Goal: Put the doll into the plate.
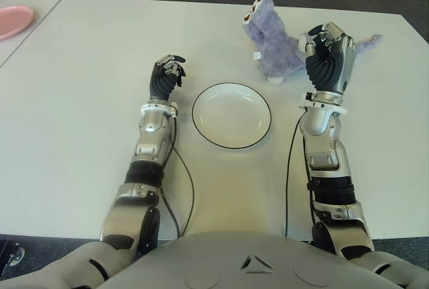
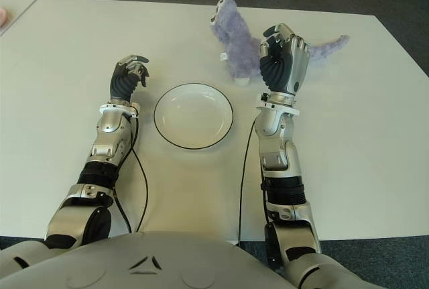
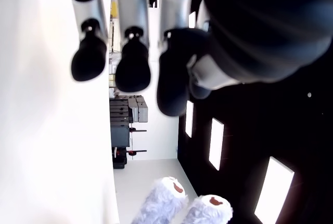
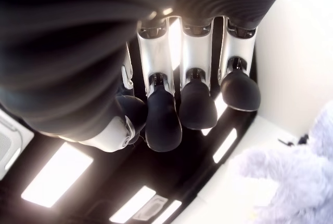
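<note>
A fluffy purple doll lies with its feet up at the far side of the white table, its tail stretched out to the right. The white plate with a thin black rim lies nearer to me, in the middle between my arms. My right hand is raised just right of the doll's body and in front of the tail. Its fingers are curled around nothing, with the doll apart from them. My left hand shows left of the plate, its fingers curled and holding nothing.
A pink plate lies on a second table at the far left. Black cables run along both forearms down to the near table edge. Dark floor lies beyond the table's far edge.
</note>
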Available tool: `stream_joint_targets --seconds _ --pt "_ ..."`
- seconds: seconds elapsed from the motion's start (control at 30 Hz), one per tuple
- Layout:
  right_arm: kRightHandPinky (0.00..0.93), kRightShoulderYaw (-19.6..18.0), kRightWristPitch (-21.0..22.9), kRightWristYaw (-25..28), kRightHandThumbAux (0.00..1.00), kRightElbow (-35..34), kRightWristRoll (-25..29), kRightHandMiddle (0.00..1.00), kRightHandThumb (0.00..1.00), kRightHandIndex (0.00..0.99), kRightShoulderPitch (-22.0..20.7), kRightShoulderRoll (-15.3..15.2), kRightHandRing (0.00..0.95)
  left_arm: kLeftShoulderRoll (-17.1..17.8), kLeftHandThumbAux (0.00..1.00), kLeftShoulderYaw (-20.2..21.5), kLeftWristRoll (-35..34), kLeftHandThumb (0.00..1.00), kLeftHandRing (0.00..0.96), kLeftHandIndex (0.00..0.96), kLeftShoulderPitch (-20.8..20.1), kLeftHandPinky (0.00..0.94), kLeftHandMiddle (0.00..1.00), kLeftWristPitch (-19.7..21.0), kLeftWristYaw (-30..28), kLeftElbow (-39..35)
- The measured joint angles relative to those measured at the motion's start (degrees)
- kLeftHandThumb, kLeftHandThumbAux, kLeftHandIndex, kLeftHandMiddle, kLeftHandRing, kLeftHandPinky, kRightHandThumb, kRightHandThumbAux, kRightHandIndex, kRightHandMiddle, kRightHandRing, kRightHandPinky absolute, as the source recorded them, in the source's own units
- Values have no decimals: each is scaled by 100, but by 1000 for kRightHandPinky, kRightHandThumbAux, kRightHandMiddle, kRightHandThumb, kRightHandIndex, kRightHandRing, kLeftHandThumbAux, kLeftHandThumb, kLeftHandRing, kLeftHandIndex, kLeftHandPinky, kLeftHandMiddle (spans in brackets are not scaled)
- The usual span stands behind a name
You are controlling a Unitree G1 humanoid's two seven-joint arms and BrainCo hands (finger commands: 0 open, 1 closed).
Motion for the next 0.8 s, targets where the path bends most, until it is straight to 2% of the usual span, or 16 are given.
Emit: stream_joint_targets --seconds 0.53,0.7,0.8 --pt "677 125 106 264 705 -45 -680 617 715 426 -56 -623 658 -27 700 1 0 713 754 443 -5 713 734 53 30 -2" --pt "623 127 93 356 705 -45 -714 585 715 424 -56 -828 624 -29 700 8 0 714 752 443 -5 715 731 60 35 -2" --pt "540 127 23 387 705 -38 -704 555 713 423 -57 -935 566 -30 700 12 0 714 757 444 -5 722 736 69 35 -2"
